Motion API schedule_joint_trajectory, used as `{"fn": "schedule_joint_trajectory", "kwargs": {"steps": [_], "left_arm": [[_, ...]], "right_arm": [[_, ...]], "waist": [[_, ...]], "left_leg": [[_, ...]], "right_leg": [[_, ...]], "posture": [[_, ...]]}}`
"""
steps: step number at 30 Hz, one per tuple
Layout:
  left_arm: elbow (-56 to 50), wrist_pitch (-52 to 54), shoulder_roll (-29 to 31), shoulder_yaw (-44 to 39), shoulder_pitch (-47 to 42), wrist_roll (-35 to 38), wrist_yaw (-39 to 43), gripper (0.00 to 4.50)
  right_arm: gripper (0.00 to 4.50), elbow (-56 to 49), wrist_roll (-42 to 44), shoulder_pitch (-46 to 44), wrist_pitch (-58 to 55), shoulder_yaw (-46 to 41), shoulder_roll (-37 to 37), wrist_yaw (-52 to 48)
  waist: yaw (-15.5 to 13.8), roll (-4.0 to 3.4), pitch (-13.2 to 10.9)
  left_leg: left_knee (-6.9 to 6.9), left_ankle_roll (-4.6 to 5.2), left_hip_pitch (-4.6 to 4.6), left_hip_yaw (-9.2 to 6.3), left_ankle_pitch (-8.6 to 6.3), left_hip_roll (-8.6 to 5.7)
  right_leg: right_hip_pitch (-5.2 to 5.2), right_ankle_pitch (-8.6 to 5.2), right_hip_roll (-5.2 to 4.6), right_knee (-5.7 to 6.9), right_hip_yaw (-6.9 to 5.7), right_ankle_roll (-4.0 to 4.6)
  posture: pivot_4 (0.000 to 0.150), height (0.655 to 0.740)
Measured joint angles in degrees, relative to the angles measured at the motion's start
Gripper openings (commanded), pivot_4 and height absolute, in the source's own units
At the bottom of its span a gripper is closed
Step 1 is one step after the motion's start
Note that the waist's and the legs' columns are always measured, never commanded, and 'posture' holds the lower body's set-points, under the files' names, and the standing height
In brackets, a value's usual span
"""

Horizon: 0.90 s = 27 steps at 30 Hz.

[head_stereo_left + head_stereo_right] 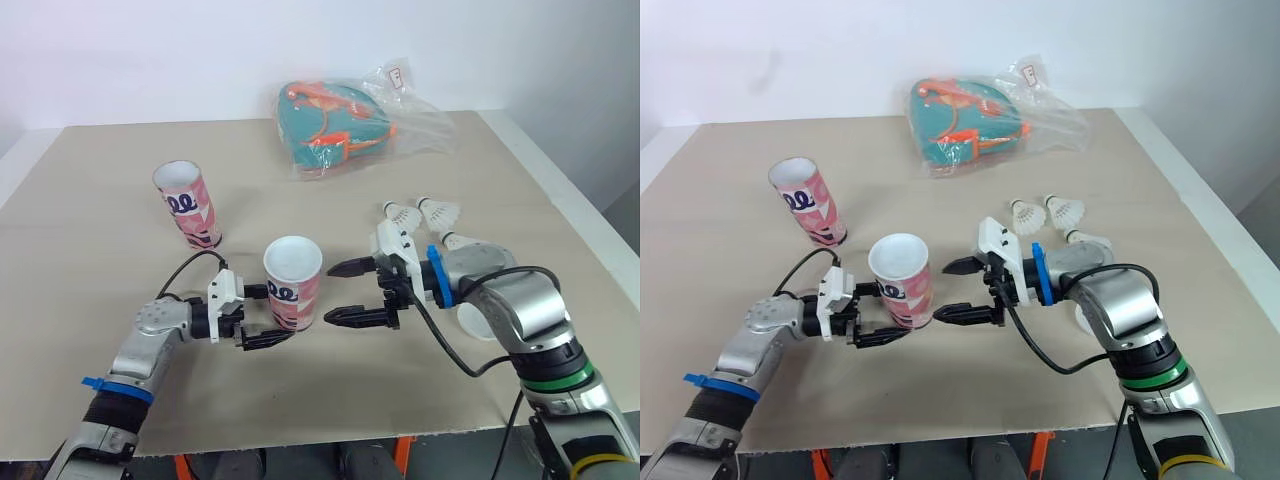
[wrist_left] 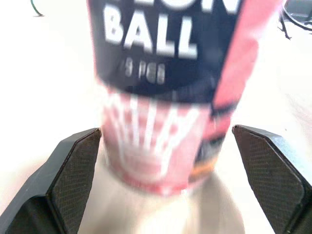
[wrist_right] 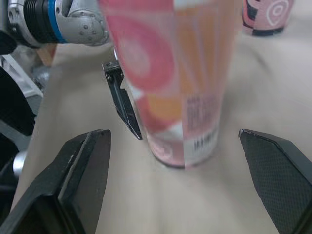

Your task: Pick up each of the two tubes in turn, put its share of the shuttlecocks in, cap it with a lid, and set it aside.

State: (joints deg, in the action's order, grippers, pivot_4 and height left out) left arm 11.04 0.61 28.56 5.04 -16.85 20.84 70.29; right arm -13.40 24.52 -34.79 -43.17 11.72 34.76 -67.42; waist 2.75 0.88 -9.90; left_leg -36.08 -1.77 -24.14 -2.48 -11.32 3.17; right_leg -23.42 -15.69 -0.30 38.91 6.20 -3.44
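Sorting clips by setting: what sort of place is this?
Likely a robot lab or test room: a plain tabletop against a bare white wall, holding staged props: a near tube, a far tube, shuttlecocks and a plastic bag.

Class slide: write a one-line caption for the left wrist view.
Open left claw straddling, not touching, the upright pink-and-navy cardboard tube on the beige table.

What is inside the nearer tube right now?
The nearer tube stands capped with a white lid. Only the flat white lid shows within the rim, with nothing visible of the inside. The whole interior is hidden by the lid.
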Motion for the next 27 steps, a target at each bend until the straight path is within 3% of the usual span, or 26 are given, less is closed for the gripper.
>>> {"fn": "schedule_joint_trajectory", "kwargs": {"steps": [7,18,27], "left_arm": [[-7.21,6.97,4.8,-8.29,6.28,6.4,-2.31,4.48],[-35.96,29.22,17.86,-30.22,19.62,31.66,-8.89,4.48],[-41.3,29.27,17.22,-33.02,19.52,35.9,-12.38,4.48]], "right_arm": [[4.5,2.62,-0.25,-1.73,1.7,2.9,-3.66,0.23],[4.5,12.4,-1.78,-4.47,8.47,6.12,-10.22,-0.42],[4.5,18.46,-3.26,-6.95,12.41,8.14,-13.84,-2.45]], "waist": [[0.18,0.18,-0.12],[0.03,0.64,-0.49],[0.06,0.6,-0.51]], "left_leg": [[0.06,0.0,-0.02,-0.03,0.0,0.13],[0.18,-0.07,-0.01,-0.11,-0.01,0.22],[0.27,-0.13,0.04,-0.1,0.02,0.23]], "right_leg": [[-0.05,-0.03,0.06,0.02,-0.06,0.09],[-0.05,-0.13,0.04,0.02,-0.26,0.32],[-0.06,-0.07,0.08,0.02,-0.26,0.51]], "posture": [[0.15,0.74],[0.15,0.74],[0.15,0.74]]}}
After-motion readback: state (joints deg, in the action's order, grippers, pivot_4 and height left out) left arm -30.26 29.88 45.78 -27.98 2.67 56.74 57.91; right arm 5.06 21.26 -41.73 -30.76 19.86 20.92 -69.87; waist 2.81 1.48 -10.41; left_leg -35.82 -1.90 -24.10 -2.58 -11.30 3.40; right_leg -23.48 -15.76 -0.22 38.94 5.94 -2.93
